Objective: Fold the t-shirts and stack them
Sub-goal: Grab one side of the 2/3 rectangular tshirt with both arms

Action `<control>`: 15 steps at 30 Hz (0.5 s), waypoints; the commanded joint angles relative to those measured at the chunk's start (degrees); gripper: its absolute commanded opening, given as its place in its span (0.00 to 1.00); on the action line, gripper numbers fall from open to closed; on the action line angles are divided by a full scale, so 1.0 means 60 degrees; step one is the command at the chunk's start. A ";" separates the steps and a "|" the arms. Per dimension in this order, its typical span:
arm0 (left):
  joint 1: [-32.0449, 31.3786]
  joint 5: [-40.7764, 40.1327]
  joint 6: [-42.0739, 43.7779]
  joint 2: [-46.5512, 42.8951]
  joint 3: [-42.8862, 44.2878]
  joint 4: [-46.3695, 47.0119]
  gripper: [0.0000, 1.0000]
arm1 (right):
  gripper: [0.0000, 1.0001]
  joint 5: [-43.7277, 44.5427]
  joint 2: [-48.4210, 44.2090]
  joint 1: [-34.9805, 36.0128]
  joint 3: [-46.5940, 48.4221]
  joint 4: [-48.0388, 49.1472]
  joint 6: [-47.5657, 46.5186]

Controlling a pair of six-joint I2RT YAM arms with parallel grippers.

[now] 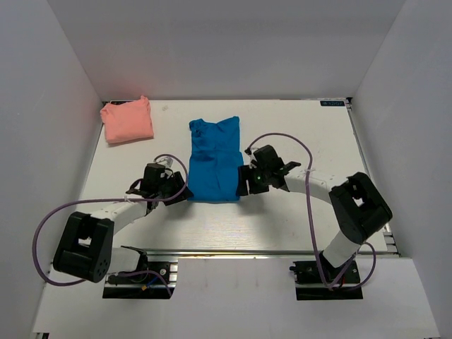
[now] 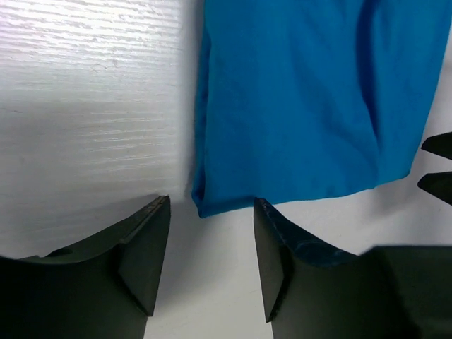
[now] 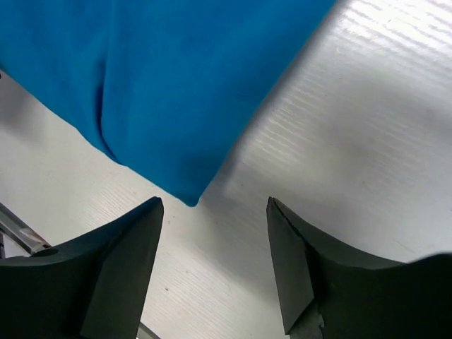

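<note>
Poised at blue shirt (image 1: 214, 159), laid lengthwise away: near corners just ahead of left gripper (image 2: 212, 206) and right gripper (image 3: 215, 206), both agape, empty.

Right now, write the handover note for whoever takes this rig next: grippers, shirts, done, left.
Left gripper: fingers apart, holding nothing, at the blue t-shirt's near left corner.
Right gripper: fingers apart, holding nothing, at its near right corner.
The blue t-shirt lies mid-table as a long narrow strip; the pink t-shirt sits folded in the table's far left corner.
Done: pink folded; blue narrowed.
Left: probably grip both near corners, fold blue over, then stack the two.
</note>
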 commanded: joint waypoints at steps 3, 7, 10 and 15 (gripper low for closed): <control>-0.0414 -0.0256 0.0193 0.0388 0.0074 0.0532 0.56 | 0.66 -0.0916 0.0549 0.0005 0.0052 0.0913 0.0336; -0.0605 -0.0447 0.0106 0.0653 -0.0014 0.0635 0.48 | 0.66 -0.1355 0.0871 0.0034 0.0023 0.1161 0.0438; -0.0722 -0.0447 0.0018 0.0973 -0.0014 0.0885 0.42 | 0.63 -0.1517 0.0989 0.0020 -0.0211 0.1715 0.0541; -0.0928 -0.0330 0.0018 0.1239 0.0162 0.0843 0.00 | 0.00 -0.1678 0.1019 0.0005 -0.0109 0.1514 0.0556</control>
